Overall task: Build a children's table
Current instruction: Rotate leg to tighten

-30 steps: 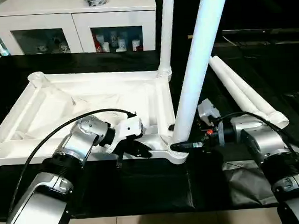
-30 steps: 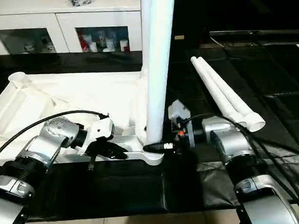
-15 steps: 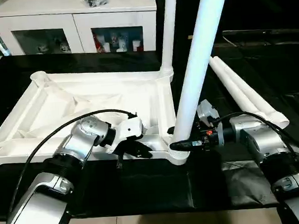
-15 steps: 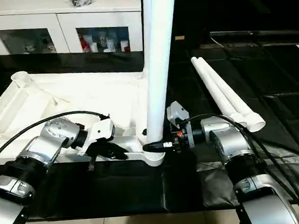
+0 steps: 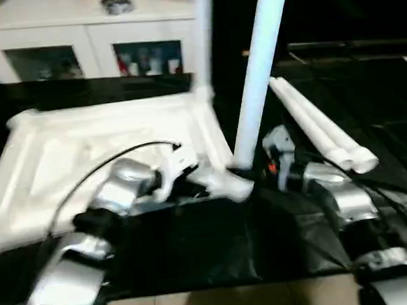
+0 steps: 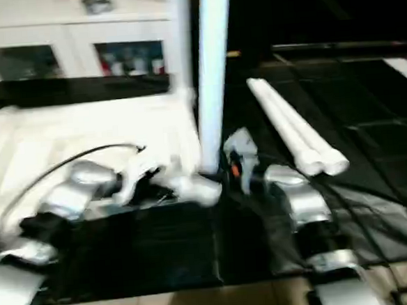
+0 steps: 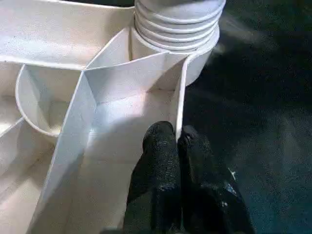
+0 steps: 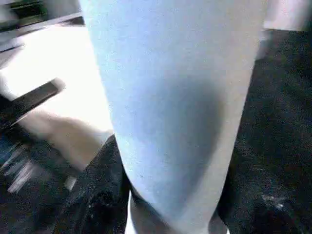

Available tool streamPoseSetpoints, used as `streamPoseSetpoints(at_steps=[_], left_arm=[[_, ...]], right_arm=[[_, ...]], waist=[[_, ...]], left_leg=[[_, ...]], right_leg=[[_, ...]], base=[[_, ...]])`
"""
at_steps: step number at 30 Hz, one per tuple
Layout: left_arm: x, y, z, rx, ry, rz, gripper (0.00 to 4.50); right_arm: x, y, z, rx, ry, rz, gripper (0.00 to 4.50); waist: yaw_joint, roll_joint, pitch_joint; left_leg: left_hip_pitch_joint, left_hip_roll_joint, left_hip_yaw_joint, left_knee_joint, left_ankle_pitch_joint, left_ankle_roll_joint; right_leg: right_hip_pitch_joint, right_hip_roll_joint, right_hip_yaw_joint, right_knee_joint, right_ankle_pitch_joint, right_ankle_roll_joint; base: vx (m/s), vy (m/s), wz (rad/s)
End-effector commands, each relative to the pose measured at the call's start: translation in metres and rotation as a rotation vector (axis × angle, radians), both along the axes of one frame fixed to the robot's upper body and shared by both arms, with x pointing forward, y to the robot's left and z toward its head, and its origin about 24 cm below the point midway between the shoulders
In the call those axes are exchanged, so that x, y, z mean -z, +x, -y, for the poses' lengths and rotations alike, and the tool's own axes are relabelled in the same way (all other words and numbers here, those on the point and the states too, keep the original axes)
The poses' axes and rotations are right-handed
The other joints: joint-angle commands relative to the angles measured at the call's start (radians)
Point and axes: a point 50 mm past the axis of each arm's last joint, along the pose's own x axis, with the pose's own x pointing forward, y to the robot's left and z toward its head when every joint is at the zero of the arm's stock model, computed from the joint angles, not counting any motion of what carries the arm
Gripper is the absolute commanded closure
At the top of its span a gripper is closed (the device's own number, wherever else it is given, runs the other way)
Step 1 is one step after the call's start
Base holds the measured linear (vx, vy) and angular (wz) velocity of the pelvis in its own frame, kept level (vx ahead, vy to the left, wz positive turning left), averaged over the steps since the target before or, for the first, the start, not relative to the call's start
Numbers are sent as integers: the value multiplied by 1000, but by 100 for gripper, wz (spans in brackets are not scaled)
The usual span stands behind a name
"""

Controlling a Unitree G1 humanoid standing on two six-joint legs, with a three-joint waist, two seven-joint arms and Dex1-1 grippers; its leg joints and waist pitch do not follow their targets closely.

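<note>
A black mat covers the floor before a white glass-door cabinet. The left claw is pinched closed on a thin rim of the upturned children's table, near its corner socket. The right claw grips the upright leg standing in that socket. A second leg stands at the far corner; two spare legs lie side by side on the right.
</note>
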Motion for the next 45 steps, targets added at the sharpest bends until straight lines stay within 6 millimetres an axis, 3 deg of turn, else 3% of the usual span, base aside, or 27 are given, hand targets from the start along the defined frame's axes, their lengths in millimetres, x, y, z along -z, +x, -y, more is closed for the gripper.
streamPoseSetpoints(at_steps=[1,5,8,11,12,18,21,23,24,25,28,32,40,45], left_arm=[[-42,18,36,-126,-144,136,450],[-46,15,51,-119,-132,170,450],[-44,13,52,-85,-107,181,450],[-39,14,43,-94,-59,191,450],[-38,15,38,-106,-41,201,450],[-33,18,18,-104,-3,222,450],[-28,12,3,3,8,223,450],[-27,10,0,28,9,216,450],[-24,7,-5,62,1,198,450],[-23,4,-9,100,-1,187,450],[-18,-1,-19,184,22,179,450],[-17,-7,-24,282,13,151,450],[-17,-19,-32,523,54,69,450],[-16,-21,-33,559,71,60,450]], right_arm=[[26,-7,-52,19,19,-182,248],[24,-2,-67,57,15,-185,248],[23,-2,-68,57,23,-165,178],[24,-4,-66,52,9,-147,157],[24,-4,-62,53,1,-127,142],[19,-4,-35,21,-3,-41,92],[10,-6,-8,-54,-38,41,74],[6,-7,-3,-79,-29,65,41],[1,-9,6,-116,-32,93,41],[-3,-10,15,-157,-36,117,37],[-12,-13,32,-253,-37,128,6],[-18,-20,39,-401,-54,103,6],[-19,-27,37,-667,-117,23,21],[-18,-25,34,-677,-121,24,51]], waist=[[-2,-3,-68],[-8,-1,-74],[-7,-1,-77],[-8,2,-74],[-8,6,-73],[-13,3,-68],[-7,1,-71],[-5,1,-75],[-2,-3,-77],[0,-1,-77],[13,-2,-77],[37,-1,-77],[55,-3,-73],[58,-3,-74]], left_leg=[[5,61,-32,-72,-198,11],[0,56,-30,-69,-159,39],[-3,59,-27,-66,-116,73],[-3,60,-27,-68,-127,78],[-2,60,-27,-68,-136,75],[4,59,-28,-71,-197,59],[-1,62,-29,-71,-178,71],[-3,63,-29,-69,-155,81],[-4,64,-28,-65,-132,89],[-5,64,-25,-64,-126,98],[-5,69,-23,-62,-117,109],[-2,73,-22,-61,-124,110],[2,73,-23,-64,-156,85],[3,77,-25,-66,-158,67]], right_leg=[[50,-109,66,-96,-431,-105],[57,-103,65,-90,-343,-125],[57,-99,68,-74,-213,-160],[59,-100,68,-75,-220,-164],[59,-100,68,-78,-232,-161],[56,-100,67,-95,-347,-126],[59,-100,68,-88,-315,-121],[60,-100,69,-80,-266,-135],[62,-99,69,-74,-218,-148],[57,-99,69,-70,-197,-164],[55,-97,68,-66,-183,-172],[53,-100,68,-65,-206,-166],[47,-102,68,-76,-308,-140],[46,-104,70,-72,-300,-149]], base=[[0,0,0],[0,0,0],[0,0,0],[0,0,0],[0,0,0],[0,0,0],[0,0,0],[0,0,0],[0,0,0],[0,0,0],[0,0,0],[0,0,0],[0,0,0],[0,0,0]])
